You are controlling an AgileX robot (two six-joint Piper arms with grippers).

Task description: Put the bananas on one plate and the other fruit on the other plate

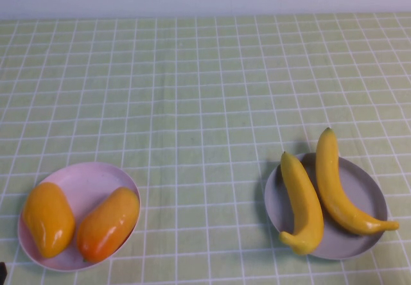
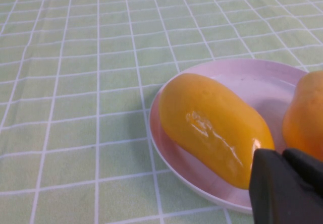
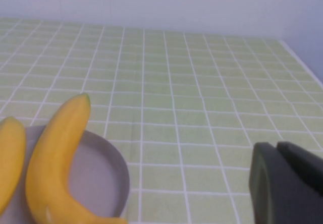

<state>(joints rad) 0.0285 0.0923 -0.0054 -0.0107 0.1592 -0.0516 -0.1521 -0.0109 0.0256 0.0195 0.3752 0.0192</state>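
Both grippers, left and right, sit closed, edge-cropped, beside loaded plates.

Bright even light, perhaps slightly soft focus

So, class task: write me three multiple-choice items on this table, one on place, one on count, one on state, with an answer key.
1. Where do the bananas lie?
A. On the grey-blue plate
B. On the tablecloth
C. On the pink plate

2. How many mango-like fruits are on the pink plate?
A. One
B. Two
C. Three

3. How is the left gripper?
A. Holding a banana
B. Wide open
C. Shut, empty

Key: 1 A, both rest across its rim. 2 B, two lie side by side. 3 C, near the fruit, gripping nothing; right gripper likewise shut beside the grey-blue plate.
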